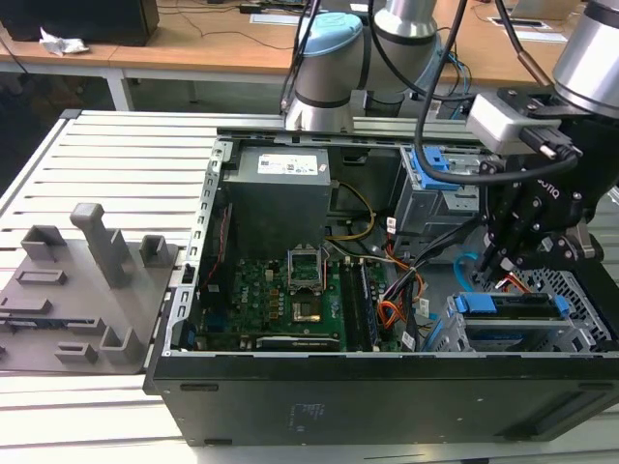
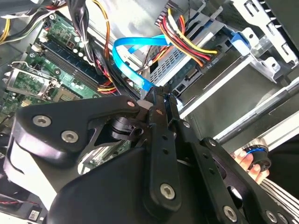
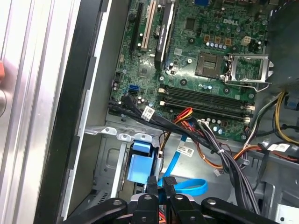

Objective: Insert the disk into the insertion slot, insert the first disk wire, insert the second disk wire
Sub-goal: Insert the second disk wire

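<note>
the blue wire (image 2: pixel 128 58) is a thin flat light-blue ribbon, bent in a loop that runs from behind the red and yellow bundle (image 2: pixel 187 39) down to the gripper (image 2: pixel 161 95); in the first wrist view it curls just above the fingertips (image 3: pixel 154 181). the jaws look closed together on its lower end, pinching the plug narrow-on, likely so it can be steered straight at the back of the disk (image 1: pixel 508 309). that disk, with its blue bracket, already sits in the slot (image 1: pixel 580 324) of the perforated grey cage, beside the gripper in the exterior view. the board (image 3: pixel 205 60) lies further off from the gripper, across the dark cables (image 3: pixel 219 154).
</note>
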`<state>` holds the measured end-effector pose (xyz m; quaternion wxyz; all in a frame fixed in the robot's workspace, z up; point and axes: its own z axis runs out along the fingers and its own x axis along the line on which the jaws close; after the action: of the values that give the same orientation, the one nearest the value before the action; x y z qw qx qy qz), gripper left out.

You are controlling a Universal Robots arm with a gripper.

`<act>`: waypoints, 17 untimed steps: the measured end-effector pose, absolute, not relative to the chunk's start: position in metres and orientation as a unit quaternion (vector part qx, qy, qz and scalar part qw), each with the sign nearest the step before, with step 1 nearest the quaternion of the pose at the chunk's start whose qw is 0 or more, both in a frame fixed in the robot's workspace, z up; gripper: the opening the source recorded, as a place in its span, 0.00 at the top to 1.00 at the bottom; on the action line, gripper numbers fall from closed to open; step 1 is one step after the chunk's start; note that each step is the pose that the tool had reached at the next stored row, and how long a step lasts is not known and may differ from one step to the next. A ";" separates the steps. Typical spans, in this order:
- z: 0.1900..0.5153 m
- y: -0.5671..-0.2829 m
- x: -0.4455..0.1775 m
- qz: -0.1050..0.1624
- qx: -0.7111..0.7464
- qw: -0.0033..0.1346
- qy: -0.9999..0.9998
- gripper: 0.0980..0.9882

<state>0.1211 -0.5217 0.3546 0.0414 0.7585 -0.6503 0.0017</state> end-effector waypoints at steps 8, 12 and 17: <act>0.353 -0.526 0.126 0.001 0.757 0.042 -0.653 0.93; 0.352 -0.535 0.126 0.001 0.756 0.042 -0.653 0.93; 0.352 -0.538 0.126 0.001 0.756 0.042 -0.653 0.93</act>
<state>0.1260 -0.5383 0.3524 0.0416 0.7558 -0.6535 0.0013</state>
